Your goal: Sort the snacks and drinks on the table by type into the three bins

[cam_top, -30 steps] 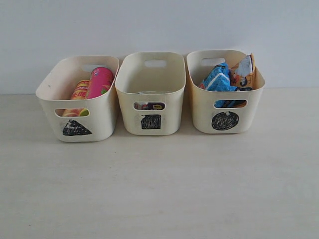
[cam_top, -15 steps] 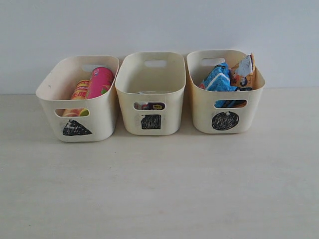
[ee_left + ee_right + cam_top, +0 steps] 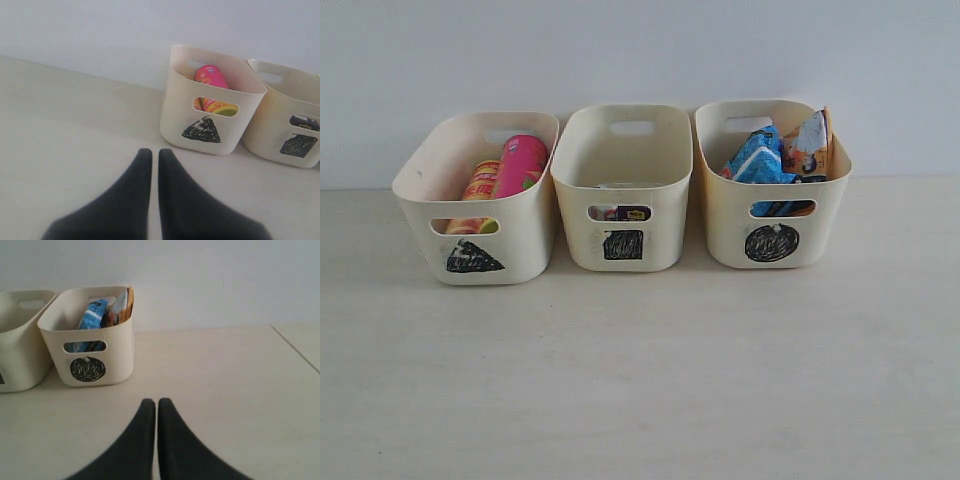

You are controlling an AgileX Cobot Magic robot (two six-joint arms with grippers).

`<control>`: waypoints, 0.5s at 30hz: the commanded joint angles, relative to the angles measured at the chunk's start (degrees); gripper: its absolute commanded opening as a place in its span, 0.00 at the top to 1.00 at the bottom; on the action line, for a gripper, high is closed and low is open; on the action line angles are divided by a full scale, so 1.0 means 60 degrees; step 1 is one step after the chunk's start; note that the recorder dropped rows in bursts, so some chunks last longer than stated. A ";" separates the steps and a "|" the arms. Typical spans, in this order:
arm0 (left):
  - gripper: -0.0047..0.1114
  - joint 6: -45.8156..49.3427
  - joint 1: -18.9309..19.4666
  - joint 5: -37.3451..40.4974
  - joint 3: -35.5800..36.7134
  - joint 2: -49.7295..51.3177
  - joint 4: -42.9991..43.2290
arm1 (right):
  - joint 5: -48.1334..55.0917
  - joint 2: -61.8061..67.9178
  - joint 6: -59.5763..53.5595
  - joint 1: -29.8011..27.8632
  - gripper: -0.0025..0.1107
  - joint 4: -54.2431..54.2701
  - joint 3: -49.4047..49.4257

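Note:
Three cream bins stand in a row at the back of the table (image 3: 640, 380). The triangle bin (image 3: 475, 258) holds the pink chip can (image 3: 520, 165) and the yellow Lay's chip can (image 3: 480, 182). In the square bin (image 3: 623, 245) a dark purple carton (image 3: 625, 213) shows through the handle hole; the white and blue carton is mostly hidden. The circle bin (image 3: 771, 243) holds the blue packet (image 3: 755, 158) and the orange-and-black bag (image 3: 808, 145). My left gripper (image 3: 151, 154) is shut and empty, short of the triangle bin (image 3: 202, 131). My right gripper (image 3: 151, 403) is shut and empty, near the circle bin (image 3: 88, 368). Neither gripper shows in the exterior view.
A plain pale wall runs behind the bins. A seam or table edge (image 3: 295, 347) shows far to the right in the right wrist view. The square bin (image 3: 295, 145) appears beside the triangle bin in the left wrist view.

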 commanded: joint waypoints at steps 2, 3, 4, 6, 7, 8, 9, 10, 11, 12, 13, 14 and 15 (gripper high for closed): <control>0.92 0.0020 0.0007 0.0009 0.0038 -0.0028 0.0007 | -0.0284 -0.0864 0.0521 -0.0064 0.98 -0.0155 0.1211; 0.92 0.0020 0.0007 0.0009 0.0038 -0.0028 0.0007 | -0.0284 -0.0864 0.0669 -0.0064 0.98 -0.0246 0.1406; 0.92 0.0020 0.0007 0.0009 0.0038 -0.0028 0.0007 | -0.0334 -0.0864 0.0733 -0.0064 0.98 -0.0303 0.1529; 0.92 0.0020 0.0007 0.0009 0.0038 -0.0028 0.0007 | -0.0292 -0.0864 0.0747 -0.0046 0.98 -0.0425 0.1677; 0.92 0.0020 0.0007 0.0009 0.0038 -0.0028 0.0007 | -0.0292 -0.0864 0.0747 -0.0046 0.98 -0.0427 0.1741; 0.92 0.0020 0.0007 0.0009 0.0038 -0.0028 0.0007 | -0.0308 -0.0864 0.0772 -0.0029 0.98 -0.0427 0.1843; 0.92 0.0020 0.0007 0.0009 0.0038 -0.0028 0.0007 | -0.0358 -0.0864 0.0805 -0.0029 0.98 -0.0427 0.1924; 0.92 0.0020 0.0007 0.0009 0.0038 -0.0028 0.0007 | -0.0461 -0.0864 0.0830 -0.0029 0.98 -0.0427 0.2018; 0.92 0.0020 0.0007 0.0009 0.0038 -0.0028 0.0007 | -0.0639 -0.0864 0.0830 0.0035 0.98 -0.0427 0.2201; 0.92 0.0020 0.0007 0.0009 0.0038 -0.0028 0.0007 | -0.0742 -0.0864 0.0871 0.0105 0.98 -0.0427 0.2304; 0.92 0.0020 0.0007 0.0009 0.0038 -0.0028 0.0007 | -0.0809 -0.0864 0.0924 0.0228 0.98 -0.0427 0.2304; 0.92 0.0020 0.0007 0.0009 0.0038 -0.0028 0.0007 | -0.0876 -0.0864 0.0985 0.0388 0.98 -0.0452 0.2304; 0.92 0.0020 0.0007 0.0009 0.0038 -0.0028 0.0007 | -0.0901 -0.0864 0.0985 0.0500 0.98 -0.0685 0.2304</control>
